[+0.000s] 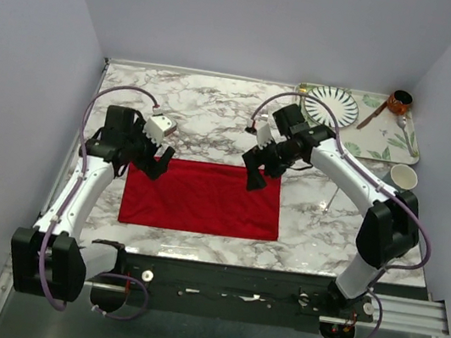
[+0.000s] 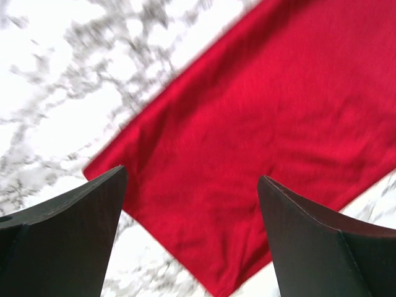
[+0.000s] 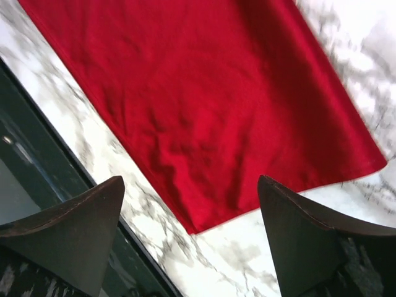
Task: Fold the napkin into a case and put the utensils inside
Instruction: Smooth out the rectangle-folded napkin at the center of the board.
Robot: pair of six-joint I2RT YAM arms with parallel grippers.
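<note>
The deep-red napkin [image 1: 203,200] lies flat on the marble as a wide rectangle, lightly creased. My left gripper [image 1: 157,162] hovers over its far left corner, open with nothing between the fingers. In the left wrist view, the napkin [image 2: 260,111] fills the space under the left gripper [image 2: 192,174]. My right gripper [image 1: 256,174] hangs open above the far right corner. The right wrist view has the napkin's [image 3: 204,93] corner just ahead of the right gripper [image 3: 190,179]. A slim silver utensil [image 1: 328,201] lies on the marble right of the napkin.
At the back right, a patterned tray [image 1: 409,145] carries a striped plate [image 1: 331,106], a brown pot [image 1: 400,101] and a wooden utensil [image 1: 372,115]. A white cup [image 1: 403,176] stands in front of the tray. A dark rail [image 1: 275,288] runs along the near edge.
</note>
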